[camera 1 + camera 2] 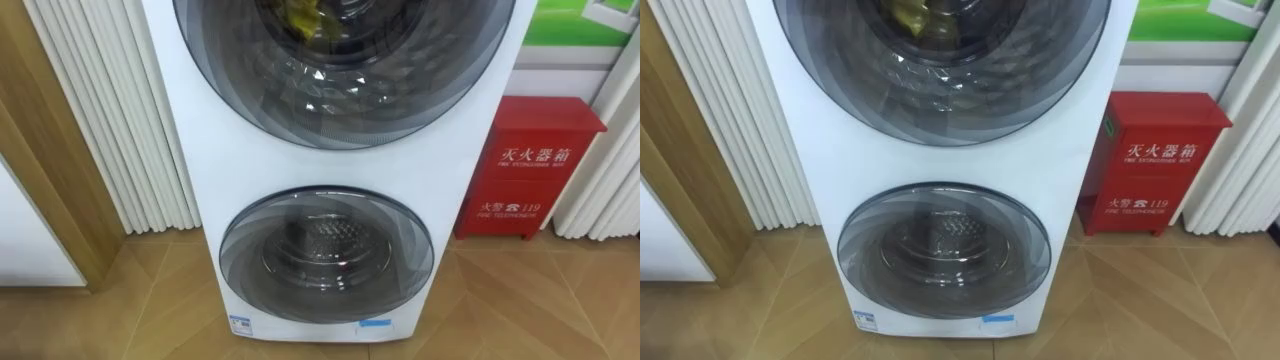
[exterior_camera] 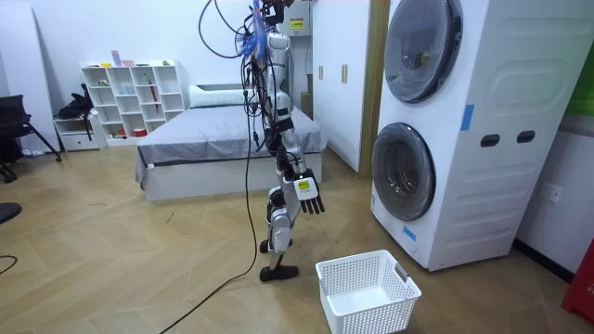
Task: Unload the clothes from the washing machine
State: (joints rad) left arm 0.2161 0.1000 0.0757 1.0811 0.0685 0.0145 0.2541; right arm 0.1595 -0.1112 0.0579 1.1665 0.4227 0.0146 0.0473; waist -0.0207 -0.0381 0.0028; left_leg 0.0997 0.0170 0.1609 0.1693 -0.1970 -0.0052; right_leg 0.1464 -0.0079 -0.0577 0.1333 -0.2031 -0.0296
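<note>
Clothes [image 1: 300, 18], yellow, lie inside the upper drum [image 1: 352, 14] of the washing machine [image 1: 440, 170]; the right hand [image 2: 311, 198] hangs loosely spread.

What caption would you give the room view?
Humanoid robot stands facing a tall white stacked washing machine, doors shut, white plastic laundry basket nearby.

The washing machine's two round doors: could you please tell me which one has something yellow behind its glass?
The upper door, where a yellow item shows through the glass; the lower door shows just its bare metal drum.
</note>
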